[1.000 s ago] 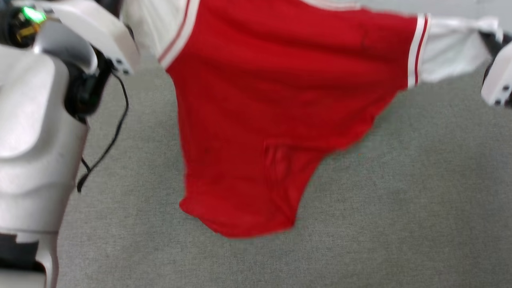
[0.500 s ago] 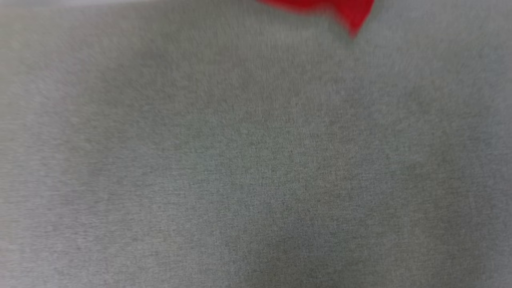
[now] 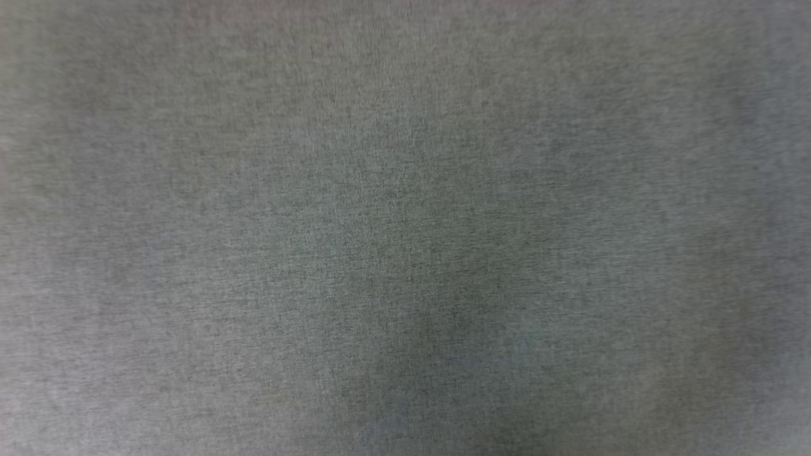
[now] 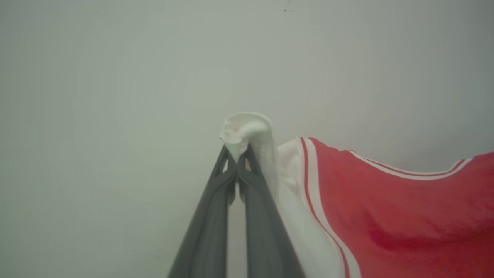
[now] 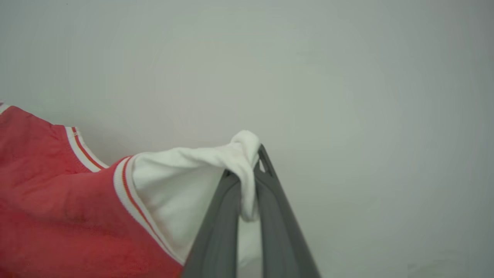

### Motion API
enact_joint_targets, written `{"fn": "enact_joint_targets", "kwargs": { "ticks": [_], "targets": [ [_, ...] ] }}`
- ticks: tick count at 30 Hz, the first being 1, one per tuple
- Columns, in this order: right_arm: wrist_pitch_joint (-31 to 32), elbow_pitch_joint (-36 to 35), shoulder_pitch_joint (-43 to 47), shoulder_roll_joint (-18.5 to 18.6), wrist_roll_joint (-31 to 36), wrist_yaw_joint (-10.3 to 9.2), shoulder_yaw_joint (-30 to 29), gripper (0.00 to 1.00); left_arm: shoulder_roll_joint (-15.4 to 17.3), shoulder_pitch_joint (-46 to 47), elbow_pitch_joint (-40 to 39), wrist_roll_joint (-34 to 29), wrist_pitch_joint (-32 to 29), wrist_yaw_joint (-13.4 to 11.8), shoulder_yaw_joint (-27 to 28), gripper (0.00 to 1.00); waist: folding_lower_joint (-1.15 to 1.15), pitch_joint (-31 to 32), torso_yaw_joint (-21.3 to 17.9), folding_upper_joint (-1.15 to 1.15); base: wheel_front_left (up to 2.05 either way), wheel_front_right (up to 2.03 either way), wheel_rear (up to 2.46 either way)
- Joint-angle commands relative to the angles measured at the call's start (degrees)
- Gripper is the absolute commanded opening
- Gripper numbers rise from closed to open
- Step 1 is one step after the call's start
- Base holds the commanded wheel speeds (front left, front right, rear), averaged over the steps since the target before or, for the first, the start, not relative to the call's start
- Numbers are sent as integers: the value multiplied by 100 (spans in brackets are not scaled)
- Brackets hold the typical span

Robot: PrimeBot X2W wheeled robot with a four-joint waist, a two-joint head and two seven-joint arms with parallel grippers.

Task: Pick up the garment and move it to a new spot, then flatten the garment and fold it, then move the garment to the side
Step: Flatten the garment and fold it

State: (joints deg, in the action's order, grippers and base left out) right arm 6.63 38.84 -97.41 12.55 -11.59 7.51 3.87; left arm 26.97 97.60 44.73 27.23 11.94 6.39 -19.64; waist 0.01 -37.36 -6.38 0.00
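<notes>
The garment (image 4: 405, 216) is a red shirt with white sleeves and red-and-white striped trim, hanging in the air between my two arms. In the left wrist view my left gripper (image 4: 236, 156) is shut on a bunched tip of one white sleeve, and the red body spreads to the lower right. In the right wrist view my right gripper (image 5: 250, 170) is shut on the other white sleeve of the garment (image 5: 58, 216), with the red body hanging to the lower left.
The head view looks down at a blurred grey fabric-covered surface (image 3: 405, 228). Behind the held sleeves in both wrist views is a plain pale wall (image 4: 115, 77).
My arms have moved, so the red shirt and the arms slid up and out of the head camera's picture, leaving grey surface. Both grips look the same.
</notes>
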Motion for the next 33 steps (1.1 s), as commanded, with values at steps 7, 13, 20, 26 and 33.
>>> {"fn": "enact_joint_targets", "kwargs": {
  "ticks": [7,13,20,26,33],
  "targets": [
    [-483,730,124,-164,-146,-4,343,0,-197,-554,156,86,306,-23,154,0,-1,-291,116,0,0,0,0],
    [-1050,1036,1065,-248,-525,-5,721,0,-473,-1823,-584,61,326,-180,684,0,-1,-43,225,0,0,0,0],
    [-1597,745,3028,-180,-986,-5,1119,0,-953,-4184,-1933,-223,325,-252,1515,0,-1,760,286,0,0,0,0],
    [-1704,158,4762,-42,-1268,-5,1396,0,-1466,-6248,-3019,-550,326,-229,2168,0,-1,1470,218,0,0,0,0],
    [-1508,-866,6582,186,-1422,-5,1176,0,-1927,-8201,-3735,-880,326,-132,2438,0,-1,2149,212,0,0,0,0]
  ]
}}
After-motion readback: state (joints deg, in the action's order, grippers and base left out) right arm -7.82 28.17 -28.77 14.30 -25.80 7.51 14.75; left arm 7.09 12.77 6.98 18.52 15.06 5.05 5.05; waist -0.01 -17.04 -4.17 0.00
